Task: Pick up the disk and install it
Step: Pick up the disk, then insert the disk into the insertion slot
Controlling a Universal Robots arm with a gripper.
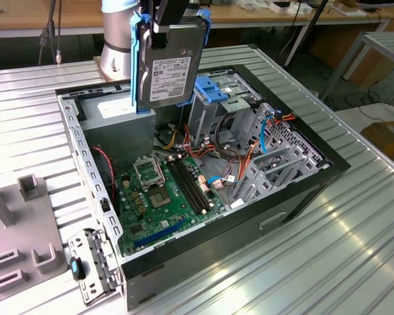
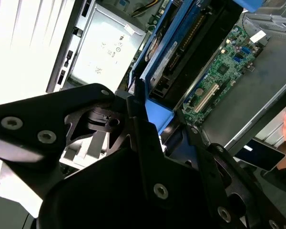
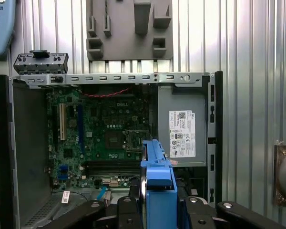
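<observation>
Black metal jaws, the parts closest to both wrist cameras, are gripping the disk point(image 1: 171, 65) shut across its two broad faces, near the top edge. The disk is hanging upright in the air above the open computer case point(image 1: 282, 210), with its white label facing the exterior camera. It is hovering over the corner holding the grey power-supply box point(image 3: 181, 102), just beside the metal cage point(image 1: 207, 118) that is carrying a light-blue handle point(image 1: 213, 86).

Handling judgement: the disk is looking dense for its size and fully rigid, with smooth bare metal faces that are likely slippery. The rails would offer the better hold, since plastic gives slightly under pressure. Shock and twisting are the likely hazards, so the label face and underside are best pressed no harder than needed.

Below, the green motherboard point(image 3: 109, 138) is lying flat on the case floor, studded with slots and sockets, with red, orange and blue cables point(image 1: 240, 161) running alongside it. The case is resting on a ribbed, shiny metal tabletop point(image 1: 315, 262). A grey moulded fixture plate point(image 3: 128, 28) is sitting near the case.
</observation>
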